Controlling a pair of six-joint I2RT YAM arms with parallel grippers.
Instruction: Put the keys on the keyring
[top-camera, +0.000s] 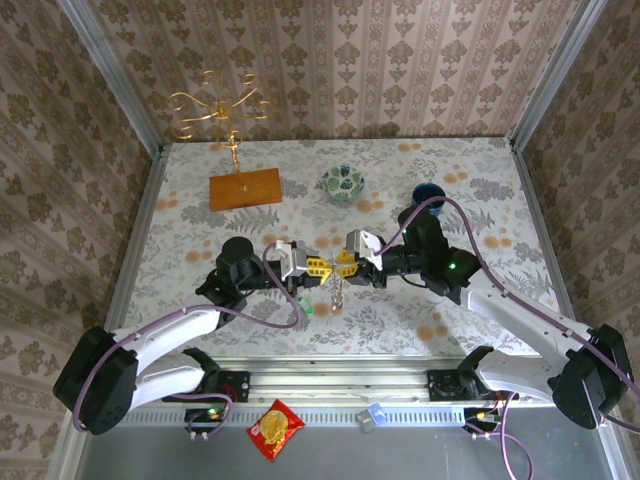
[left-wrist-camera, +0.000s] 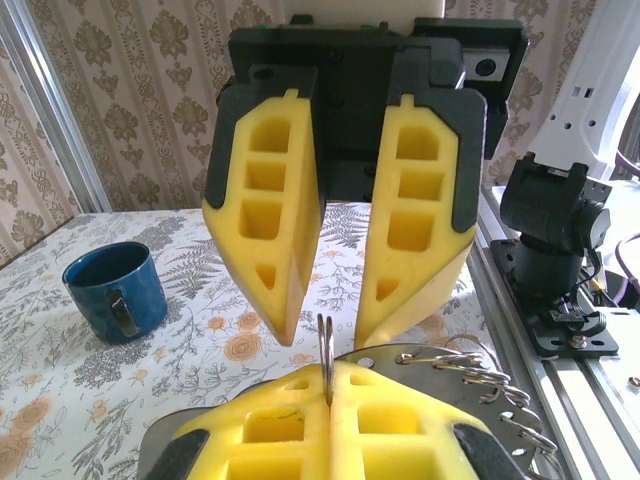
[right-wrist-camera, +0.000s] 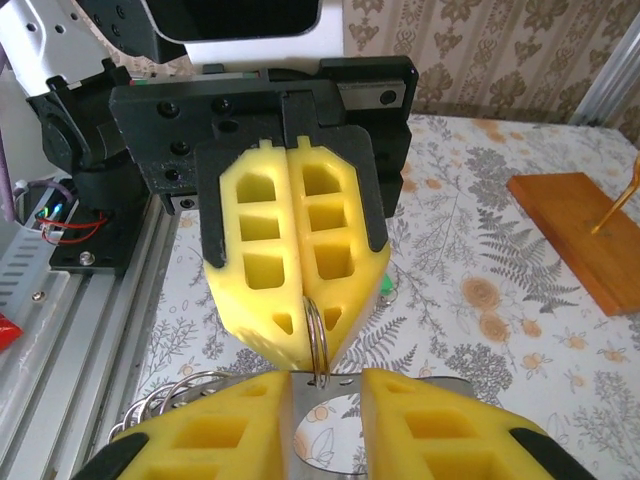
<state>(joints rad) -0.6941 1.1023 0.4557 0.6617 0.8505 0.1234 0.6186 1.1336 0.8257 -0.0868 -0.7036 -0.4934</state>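
A thin metal split keyring (left-wrist-camera: 325, 345) stands on edge, and my left gripper (left-wrist-camera: 328, 370) is shut on it. In the right wrist view the keyring (right-wrist-camera: 315, 325) sticks out of the left gripper (right-wrist-camera: 312, 348) down to a small hole in a flat metal plate (right-wrist-camera: 330, 400). My right gripper (right-wrist-camera: 325, 385) faces it with jaws apart, above that plate; I cannot tell whether its fingers touch the plate. From above, the left gripper (top-camera: 320, 268) and right gripper (top-camera: 348, 262) meet tip to tip at the table's middle. A green key head (right-wrist-camera: 386, 290) peeks out behind the left fingers.
More wire rings (left-wrist-camera: 500, 380) hang off the plate, and their row shows below the grippers. A blue mug (top-camera: 428, 195) and a green bowl (top-camera: 342, 181) stand behind them. A wooden base (top-camera: 245, 188) with a gold stand (top-camera: 215, 105) sits at the back left. A snack packet (top-camera: 275, 430) lies past the front rail.
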